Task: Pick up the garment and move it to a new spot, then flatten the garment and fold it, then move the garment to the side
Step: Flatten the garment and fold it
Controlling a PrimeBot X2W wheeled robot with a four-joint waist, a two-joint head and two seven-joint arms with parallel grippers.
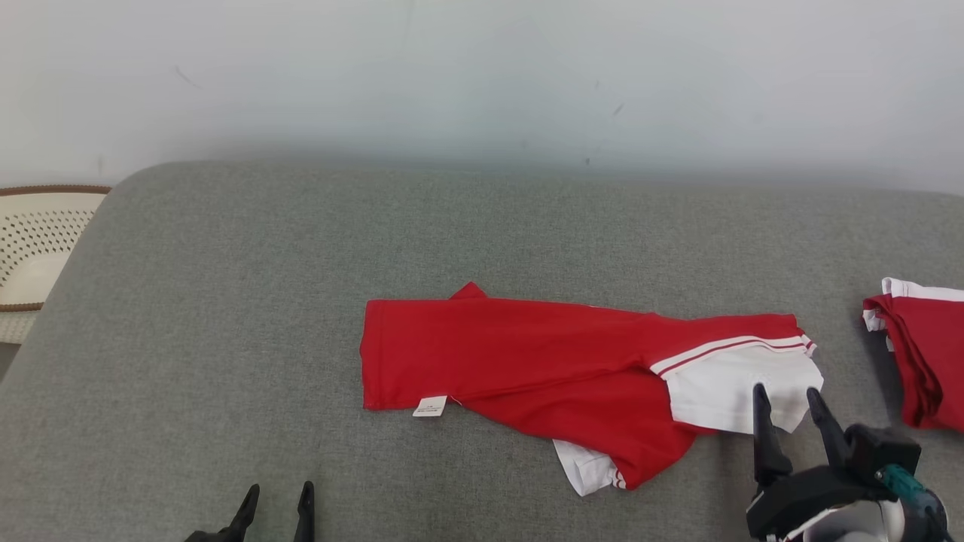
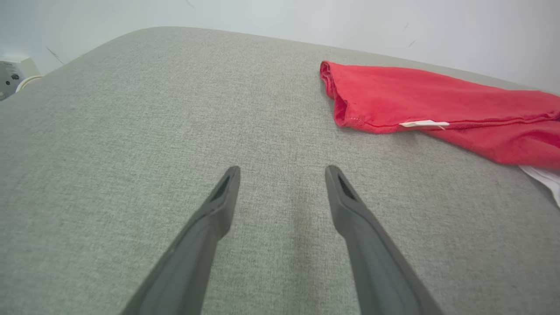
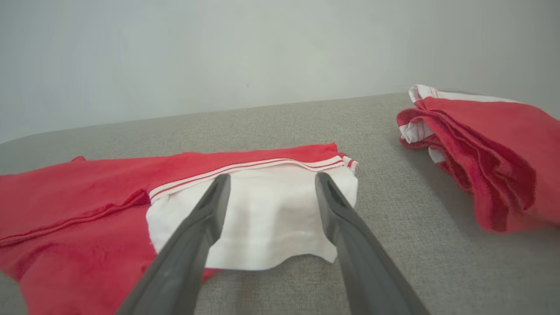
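The red garment lay near the middle of the grey cushion, loosely doubled over and untidy. A white sleeve rested on top at its right end, a second white edge poked out from under the near side, and a small label showed at the left corner. The right gripper hung at the near edge of that sleeve with its 2 fingers spread and nothing between them; whether the tips touched the cloth could not be told. The left gripper hovered over bare cushion, well apart from the garment, its 2 fingers likewise spread and empty. From here the likeliest trouble seemed to be a shallow pinch: closing on the sleeve's top layer alone would lift only that flap and pull the loose fold open. A pull from the right end with 1 arm would probably let the long left part drag and bunch, since nothing held it. Pressing too deep could catch the soft cushion cover along with the cloth. The stray white edge, if ignored, would leave the fold lopsided. A second red pile sat near on the right, so a sideways move that way risked riding onto it or snagging it.
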